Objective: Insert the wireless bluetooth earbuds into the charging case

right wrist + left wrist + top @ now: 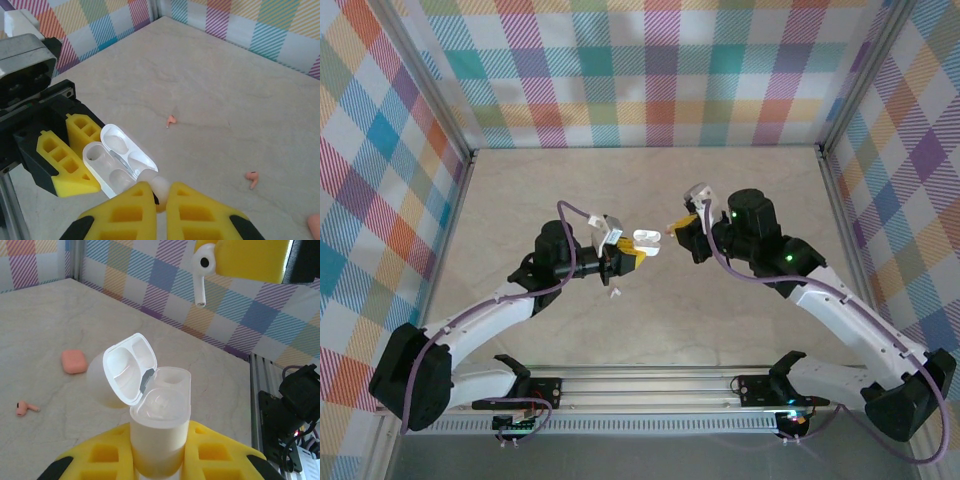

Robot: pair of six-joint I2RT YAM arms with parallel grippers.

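- At table centre, top view: L gripper clamped on white charging case. Case is glossy, pebble-shaped plastic w/ lid flipped open, two moulded wells inside.
- At its 3 o'clock: R gripper, blocky yellow fingers w/ square pockets, pinched on white earbud. Bud is smooth w/ short stem, near the case, apart from it.
- Pink case, rounded, matte, at 9 o'clock of white case on marbled beige table.
- Right wrist view: pink earbud at case's 2 o'clock, second pink earbud at 3 o'clock, both loose on table.

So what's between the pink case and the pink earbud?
Nothing: bare tabletop between the pink case and the pink earbud, in the left wrist view.
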